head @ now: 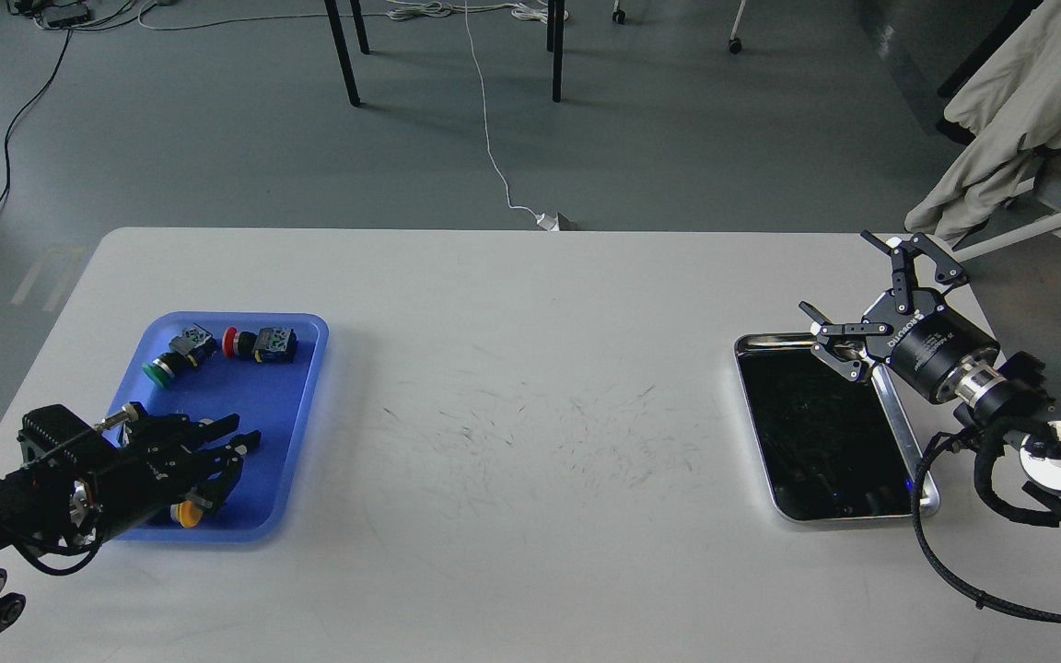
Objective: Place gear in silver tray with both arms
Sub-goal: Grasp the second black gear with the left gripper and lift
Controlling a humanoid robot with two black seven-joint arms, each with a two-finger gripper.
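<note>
The silver tray point(900, 425) lies at the right of the white table, its dark bottom bare. My left gripper point(238, 436) is over the near part of the blue plastic tray point(300, 387). Its fingers are drawn together around the small black gear, which is almost wholly hidden between them. My right gripper point(834, 273) is open and empty, hovering over the far right corner of the silver tray, one finger above its far rim.
The blue tray also holds a green push button point(168, 365), a red push button point(256, 343) and a yellow part point(186, 513) under my left gripper. A chair draped with cloth point(1009, 110) stands beyond the table's right edge.
</note>
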